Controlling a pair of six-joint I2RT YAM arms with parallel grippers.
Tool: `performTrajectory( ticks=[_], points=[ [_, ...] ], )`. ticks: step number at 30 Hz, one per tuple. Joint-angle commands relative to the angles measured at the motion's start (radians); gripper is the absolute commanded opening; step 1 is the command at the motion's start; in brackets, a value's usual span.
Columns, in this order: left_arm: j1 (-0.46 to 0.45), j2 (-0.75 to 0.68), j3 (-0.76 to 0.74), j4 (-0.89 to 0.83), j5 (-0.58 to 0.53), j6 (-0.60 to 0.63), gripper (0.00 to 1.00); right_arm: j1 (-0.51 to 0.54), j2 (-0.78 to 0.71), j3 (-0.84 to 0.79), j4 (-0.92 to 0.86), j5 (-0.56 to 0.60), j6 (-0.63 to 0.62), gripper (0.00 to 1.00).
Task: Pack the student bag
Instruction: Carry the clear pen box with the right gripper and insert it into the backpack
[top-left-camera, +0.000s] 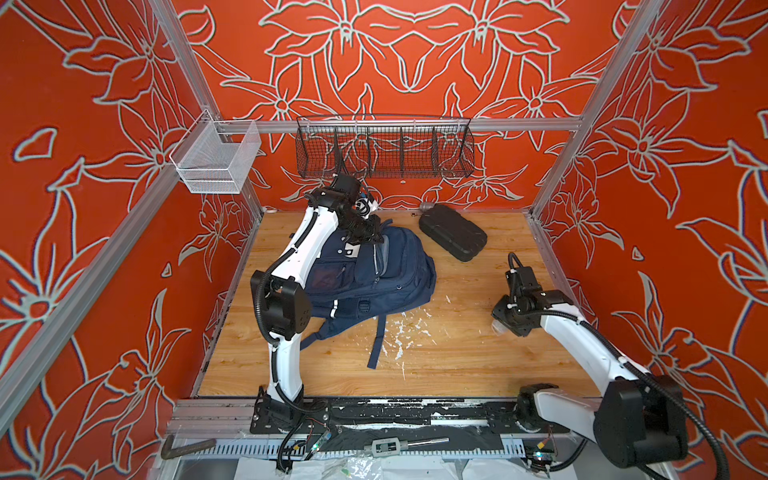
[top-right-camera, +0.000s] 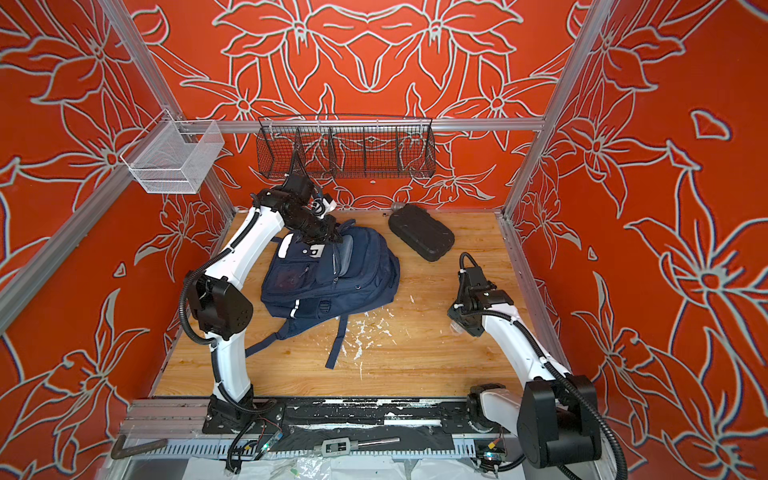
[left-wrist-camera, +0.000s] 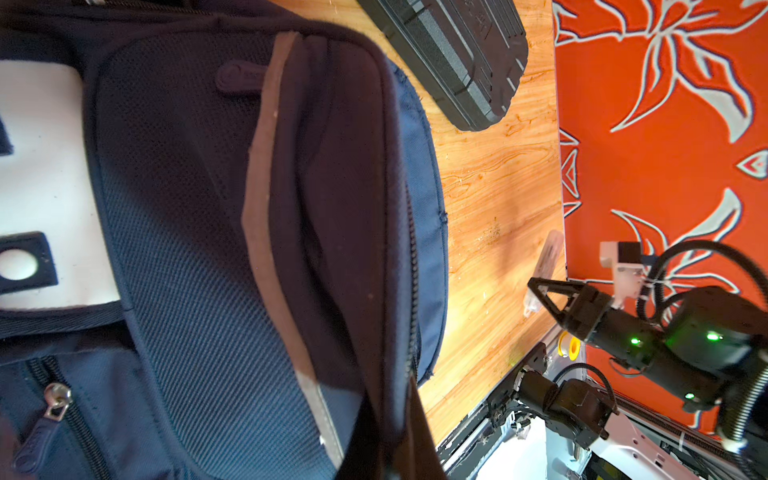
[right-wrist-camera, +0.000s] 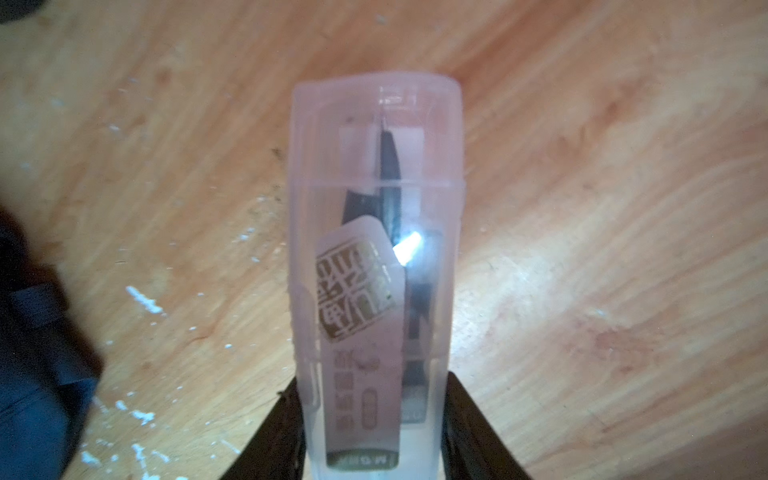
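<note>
The navy student bag (top-left-camera: 374, 282) (top-right-camera: 332, 278) (left-wrist-camera: 187, 208) lies on the wooden table, left of centre, with its straps trailing towards the front. My left gripper (top-left-camera: 370, 237) (top-right-camera: 322, 237) (left-wrist-camera: 390, 449) is at the bag's far top end, shut on the zipper edge of its fabric. My right gripper (top-left-camera: 498, 326) (top-right-camera: 457, 326) (right-wrist-camera: 372, 395) is low over the table on the right, well apart from the bag. It is shut on a translucent plastic case (right-wrist-camera: 374, 166) (left-wrist-camera: 548, 257) with a dark tool and a sticker inside.
A black oval hard case (top-left-camera: 453, 237) (top-right-camera: 419, 232) (left-wrist-camera: 457, 62) lies at the back of the table. A black wire basket (top-left-camera: 386, 149) hangs on the rear rail and a white mesh basket (top-left-camera: 216, 162) on the left rail. White flecks (top-left-camera: 399, 332) dot the table's middle.
</note>
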Motion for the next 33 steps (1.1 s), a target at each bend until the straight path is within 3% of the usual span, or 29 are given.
performTrajectory(
  ticks=[1,5,15,23,27,30,33],
  points=[
    [-0.006,-0.011,0.004,0.025,0.075,0.022,0.0,0.054,0.05,0.077,0.032,-0.122,-0.041,0.32],
    [-0.011,-0.022,-0.038,0.03,0.097,0.033,0.0,0.2,0.172,0.316,0.052,-0.124,-0.111,0.33],
    [-0.017,-0.081,-0.089,0.054,0.059,0.023,0.0,0.374,0.523,0.746,0.277,-0.358,-0.147,0.34],
    [-0.015,-0.095,-0.075,0.084,0.069,-0.011,0.0,0.422,0.809,0.906,0.416,-0.482,-0.109,0.34],
    [-0.011,-0.089,-0.045,0.089,0.076,-0.026,0.0,0.442,0.928,1.074,0.208,-0.418,-0.133,0.35],
    [-0.01,-0.085,-0.024,0.096,0.089,-0.035,0.0,0.443,0.941,1.041,0.222,-0.387,-0.087,0.37],
    [-0.01,-0.076,-0.011,0.104,0.107,-0.042,0.0,0.463,0.973,1.049,0.249,-0.429,-0.06,0.37]
  ],
)
